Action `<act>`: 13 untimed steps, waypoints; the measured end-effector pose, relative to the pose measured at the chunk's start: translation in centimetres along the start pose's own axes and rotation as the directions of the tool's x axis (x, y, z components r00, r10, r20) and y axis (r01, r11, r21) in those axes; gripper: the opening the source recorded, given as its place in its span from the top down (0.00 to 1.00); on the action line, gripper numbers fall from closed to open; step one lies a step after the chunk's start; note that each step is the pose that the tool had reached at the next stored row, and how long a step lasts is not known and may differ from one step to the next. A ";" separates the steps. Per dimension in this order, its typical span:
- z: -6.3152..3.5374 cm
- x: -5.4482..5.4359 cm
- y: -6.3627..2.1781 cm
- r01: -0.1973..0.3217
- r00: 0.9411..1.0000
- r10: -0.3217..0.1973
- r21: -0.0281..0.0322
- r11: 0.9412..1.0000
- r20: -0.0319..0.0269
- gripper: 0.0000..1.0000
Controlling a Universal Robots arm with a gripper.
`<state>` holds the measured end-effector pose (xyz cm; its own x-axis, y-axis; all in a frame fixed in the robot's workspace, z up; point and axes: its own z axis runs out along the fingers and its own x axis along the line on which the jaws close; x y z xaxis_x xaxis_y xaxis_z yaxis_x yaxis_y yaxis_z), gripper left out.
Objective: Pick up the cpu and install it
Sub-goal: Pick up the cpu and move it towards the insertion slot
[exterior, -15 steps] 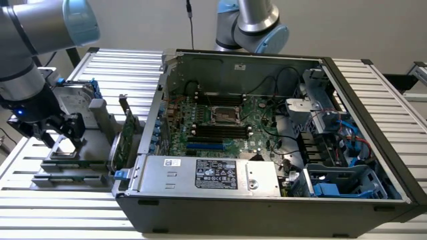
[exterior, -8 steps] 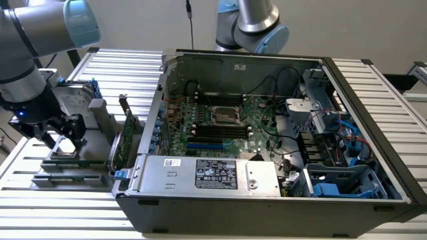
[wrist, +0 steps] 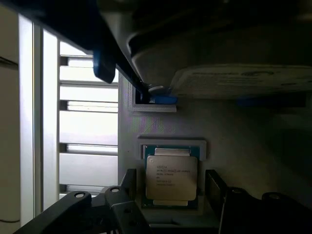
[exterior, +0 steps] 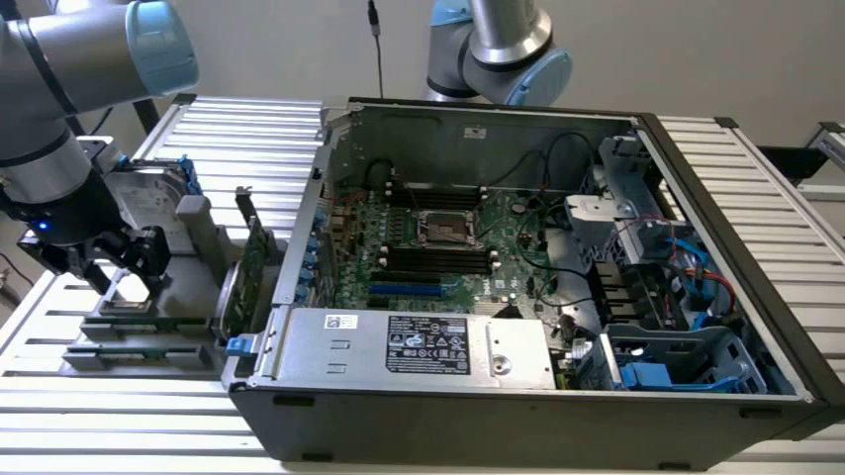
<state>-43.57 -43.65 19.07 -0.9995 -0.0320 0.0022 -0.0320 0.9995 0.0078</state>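
Open gripper (exterior: pixel 126 265) poised over the cpu (wrist: pixel 171 178) in its grey holder (exterior: pixel 139 327), at the exterior view's left of the computer case (exterior: pixel 528 401).
Exterior view: I have the arm low over the holder, well apart from the socket (exterior: pixel 445 230) on the board. Wrist view: the chip lies flat in its pocket, squarely between my spread fingers (wrist: pixel 214 187), which flank it without touching. I judge it light, stiff and thin, slick-lidded and fragile underneath: best gripped by its opposite side edges.
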 end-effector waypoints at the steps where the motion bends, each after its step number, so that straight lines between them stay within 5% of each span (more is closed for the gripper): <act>1: 0.01 0.0 0.00 -0.001 1.000 0.001 0.000 1.000 0.000 0.33; 13: 0.13 0.0 0.01 -0.006 1.000 0.006 -0.001 1.000 0.004 0.33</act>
<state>-43.56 -43.65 18.93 -0.9997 -0.0255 -0.0022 -0.0255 0.9996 0.0084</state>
